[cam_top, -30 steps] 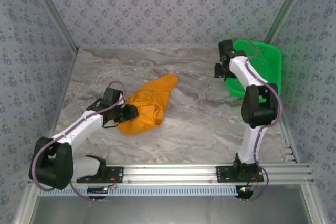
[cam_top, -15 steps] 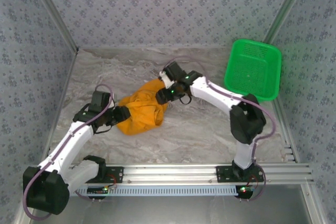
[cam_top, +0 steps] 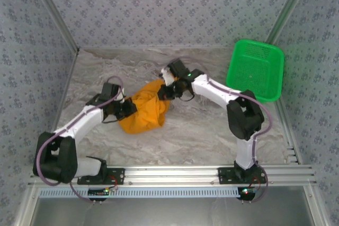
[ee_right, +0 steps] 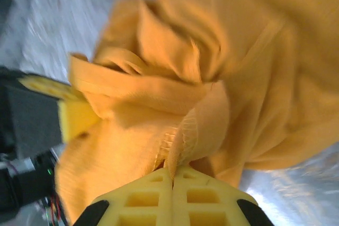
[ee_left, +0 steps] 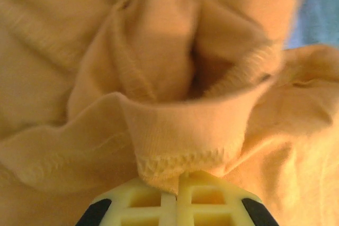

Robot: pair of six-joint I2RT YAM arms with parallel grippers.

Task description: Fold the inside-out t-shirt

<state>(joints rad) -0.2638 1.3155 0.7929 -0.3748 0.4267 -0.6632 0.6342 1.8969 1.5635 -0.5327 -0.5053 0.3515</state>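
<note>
— Both arms have closed in since a second ago, and the right arm (cam_top: 212, 91) has swung from the basket (cam_top: 255, 70) over to the t-shirt (cam_top: 144, 110). Which step is this?

— Getting a grip: the left jaws are pressed together on a stitched hem (ee_left: 180, 157), and the right jaws pinch another seamed edge (ee_right: 183, 136). The shirt sits bunched between them on the surface (cam_top: 201, 130).

— And next?

— Probably lifting and drawing the jaws apart, to spread the cloth flat before any fold.

White shells, chunky black joints, purple cables (cam_top: 269, 117) looping behind the left pincer (cam_top: 128, 110) and right pincer (cam_top: 164, 92), fingers (ee_left: 159, 205) pale yellow, gridded.
</note>
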